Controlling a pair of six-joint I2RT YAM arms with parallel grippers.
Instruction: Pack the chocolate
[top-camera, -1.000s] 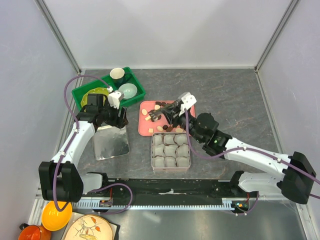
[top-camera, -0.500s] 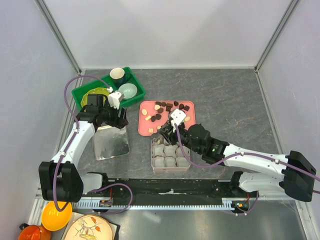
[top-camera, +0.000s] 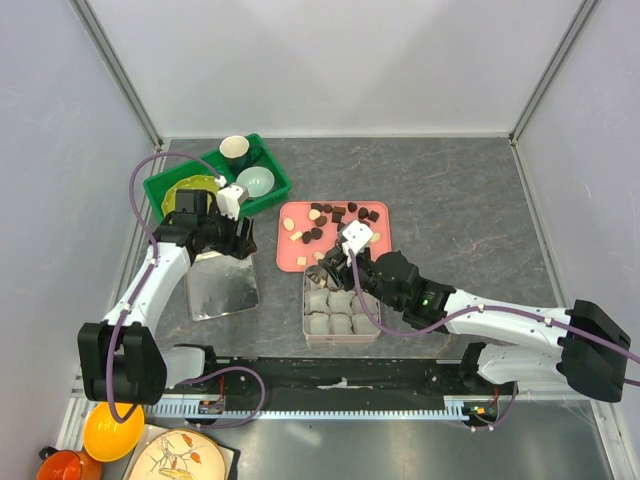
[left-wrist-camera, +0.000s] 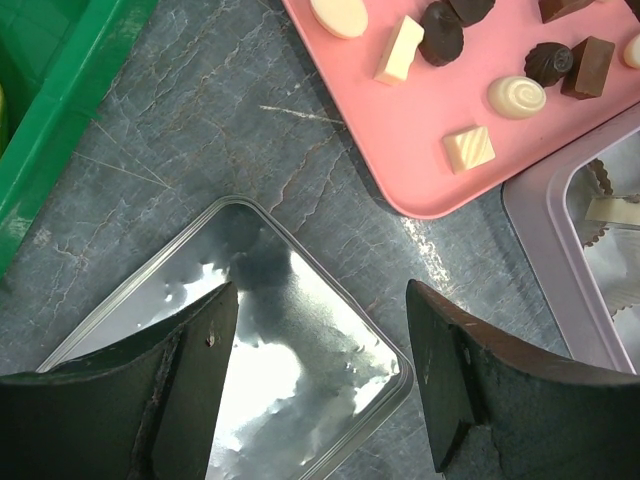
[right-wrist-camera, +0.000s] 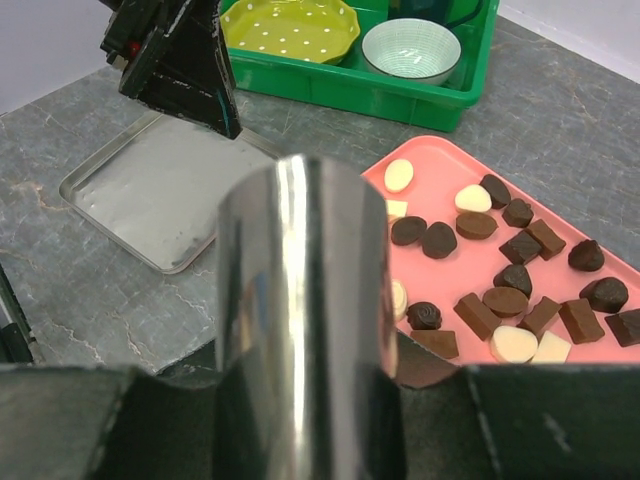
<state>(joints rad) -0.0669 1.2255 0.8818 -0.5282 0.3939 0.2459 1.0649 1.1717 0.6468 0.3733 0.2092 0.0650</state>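
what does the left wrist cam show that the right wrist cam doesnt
Only the left wrist view shows a corner of the packing tin, with a cream piece lying inside it. Only the right wrist view shows the yellow dotted plate and the striped bowl inside the green crate, plus a shiny metal piece filling the foreground. Both show the silver lid, the pink tray of chocolates, some of the crate wall, and the open left gripper above the lid.
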